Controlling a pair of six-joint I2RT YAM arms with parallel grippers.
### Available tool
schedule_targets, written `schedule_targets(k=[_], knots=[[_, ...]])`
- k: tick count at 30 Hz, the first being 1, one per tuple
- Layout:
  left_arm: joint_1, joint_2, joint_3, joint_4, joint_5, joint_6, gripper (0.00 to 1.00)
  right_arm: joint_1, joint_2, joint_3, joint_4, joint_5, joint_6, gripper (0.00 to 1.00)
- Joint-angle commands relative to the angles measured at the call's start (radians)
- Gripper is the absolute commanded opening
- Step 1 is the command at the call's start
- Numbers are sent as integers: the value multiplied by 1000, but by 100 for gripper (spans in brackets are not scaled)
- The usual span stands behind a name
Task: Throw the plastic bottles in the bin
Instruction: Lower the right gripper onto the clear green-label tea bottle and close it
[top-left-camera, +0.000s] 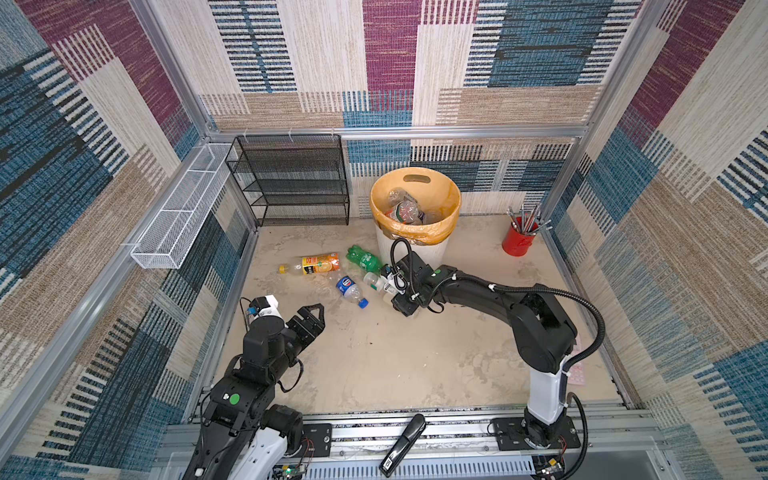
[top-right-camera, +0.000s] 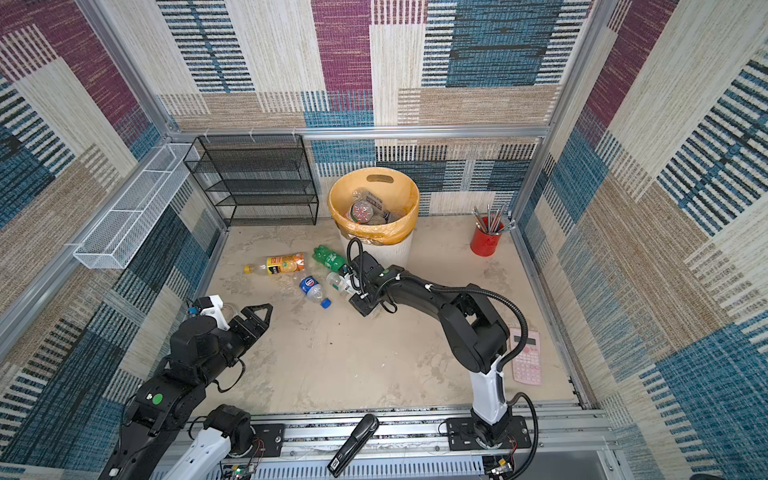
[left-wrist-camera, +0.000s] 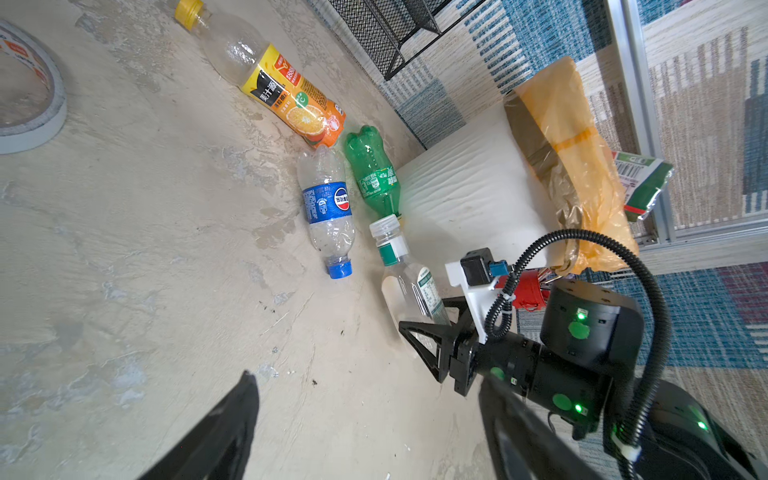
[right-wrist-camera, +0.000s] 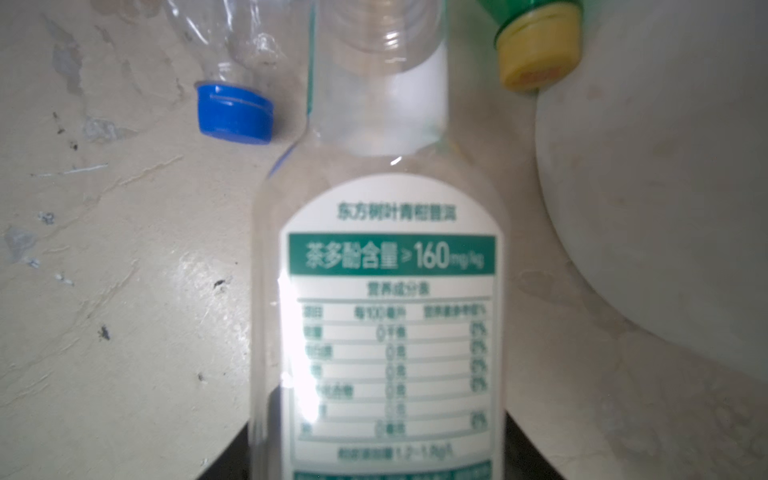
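- Watching both top views, I see the left gripper (top-left-camera: 309, 318) hanging low over the tabletop (top-left-camera: 395, 365) at the left, jaws apart, nothing between them.
- Next, an orange-label bottle (top-left-camera: 318, 264) lies on its side, yellow cap pointing left.
- Just beside it lies a blue-label bottle (top-left-camera: 351, 289), blue cap toward the near edge.
- A green bottle (top-left-camera: 365, 258) lies by the foot of the bin, its yellow cap close to its white side.
- My right gripper (top-left-camera: 388, 291) has its jaws pressed against both sides of a white-label bottle (left-wrist-camera: 409, 286), low on its body, between the blue-label bottle and the bin.
- The bin (top-left-camera: 432, 251) stands at the back, discarded bottles (top-left-camera: 405, 210) inside.
- A red cup (top-left-camera: 517, 243) of pens sits far right.
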Motion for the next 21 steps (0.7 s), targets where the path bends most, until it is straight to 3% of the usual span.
schedule_targets(k=[1,18,21], knots=[[1,3,-5,23,2,-13,84,2,-18,-21,38,-34,48,58],[0,0,-6,25,-1,-6,84,39,-94,-159,41,-19,118,81],[1,-3,-7,22,0,-5,84,39,-92,-140,30,-22,121,80]])
